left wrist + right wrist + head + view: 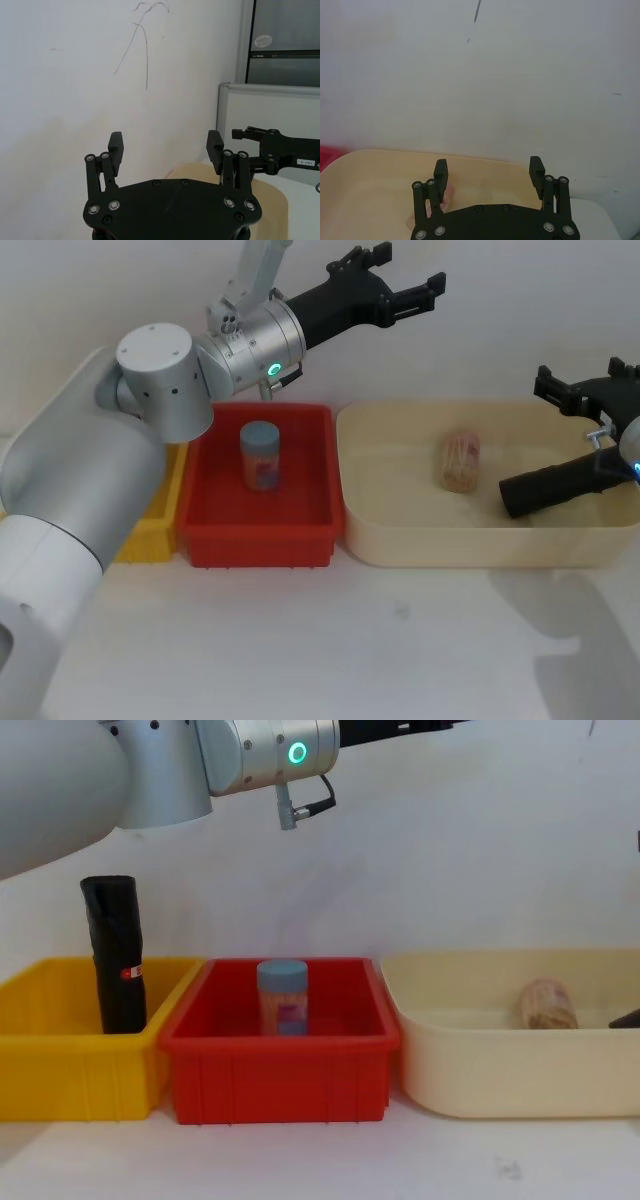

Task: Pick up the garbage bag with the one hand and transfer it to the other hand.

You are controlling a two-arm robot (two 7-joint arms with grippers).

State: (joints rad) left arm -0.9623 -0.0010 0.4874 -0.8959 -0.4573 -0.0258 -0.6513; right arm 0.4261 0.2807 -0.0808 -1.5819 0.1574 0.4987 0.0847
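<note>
From the head view, the one hand (400, 288) hangs spread and empty high beyond the far edge of the cream tub, right of the red bin (300, 530), which holds a blue-capped jar (260, 455); the other hand (585, 385), fingers apart, is above the cream tub (450, 540), where a black roll (560, 485) lies. In the chest view, the garbage bag (115, 955) stands upright in the yellow bin (60, 1070), far left. Both wrist views show parted, empty fingers.
</note>
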